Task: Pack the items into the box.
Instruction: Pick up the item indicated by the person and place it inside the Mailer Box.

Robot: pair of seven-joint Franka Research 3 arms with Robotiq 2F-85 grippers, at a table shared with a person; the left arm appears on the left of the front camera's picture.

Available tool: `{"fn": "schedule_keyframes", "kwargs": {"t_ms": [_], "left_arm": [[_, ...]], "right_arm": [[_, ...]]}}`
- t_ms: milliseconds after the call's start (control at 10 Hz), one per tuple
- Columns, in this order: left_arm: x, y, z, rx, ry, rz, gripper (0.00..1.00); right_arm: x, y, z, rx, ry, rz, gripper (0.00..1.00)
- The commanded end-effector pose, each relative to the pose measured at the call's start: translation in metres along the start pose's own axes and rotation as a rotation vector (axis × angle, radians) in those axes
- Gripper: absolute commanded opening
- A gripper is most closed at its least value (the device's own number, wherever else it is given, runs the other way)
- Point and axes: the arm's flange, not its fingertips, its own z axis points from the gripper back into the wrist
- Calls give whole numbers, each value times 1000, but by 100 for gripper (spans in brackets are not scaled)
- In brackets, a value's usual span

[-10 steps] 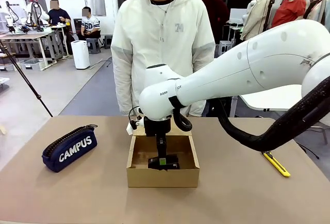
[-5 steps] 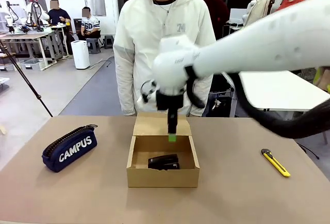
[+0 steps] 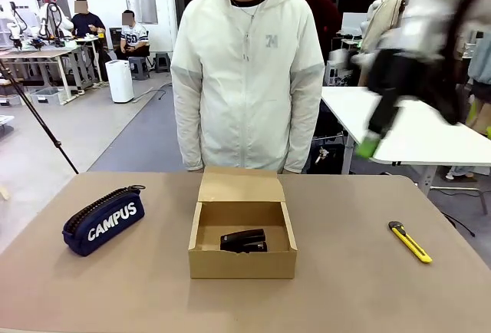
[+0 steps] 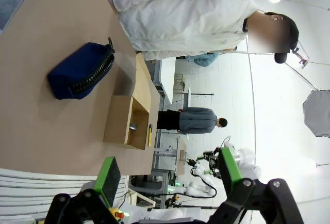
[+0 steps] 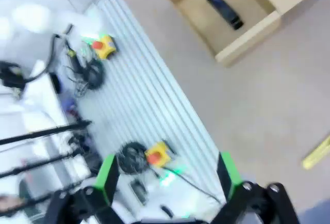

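We see the box (image 3: 242, 264) in the middle of the table (image 3: 345, 295), its flap lid (image 3: 240, 186) standing open on the far side, toward the person (image 3: 245, 80) in a white jacket. The small black stapler-like object (image 3: 244, 240) lies flat on the floor of the box, nearer the front wall. The navy pencil case (image 3: 103, 220) lettered "CAMPUS" lies on the table well to the left of the box. The yellow-and-black utility knife (image 3: 410, 242) lies on the table well to the right, so both are outside the box. The right gripper (image 5: 167, 175) hangs high above the table, off to the right of the box, and is only a blur in the front view. Its own camera looks down on the box with the stapler-like object inside, and its green-padded fingers (image 5: 107, 177) stand wide apart with nothing between them. The left gripper (image 4: 167, 172) is spread just as wide and also empty. It looks across the table with the pencil case nearest, the box behind it and the utility knife beyond.
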Motion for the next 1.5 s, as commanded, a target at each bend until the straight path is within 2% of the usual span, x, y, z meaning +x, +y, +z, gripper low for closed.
{"fn": "schedule_keyframes", "kwargs": {"t_ms": [0, 100, 200, 300, 400, 500, 600, 1400], "left_arm": [[-1, -1, 2, -13, 3, -15, 100], [-1, -1, 2, -13, 3, -15, 100], [-1, -1, 2, -13, 3, -15, 100], [-1, -1, 2, -13, 3, -15, 100], [-1, -1, 2, -13, 3, -15, 100], [-1, -1, 2, -13, 3, -15, 100], [-1, -1, 2, -13, 3, -15, 100], [-1, -1, 2, -13, 3, -15, 100]], "right_arm": [[-101, -27, 14, 117, -345, -154, 100], [-150, -37, 15, 177, -486, -225, 100], [-190, -48, 7, 238, -594, -293, 100], [-221, -61, -9, 299, -677, -306, 100], [-242, -76, -30, 362, -763, -315, 100], [-248, -89, -49, 389, -812, -324, 100], [-245, -68, -11, 324, -638, -347, 100], [-245, -68, -11, 324, -638, -347, 100]]}}
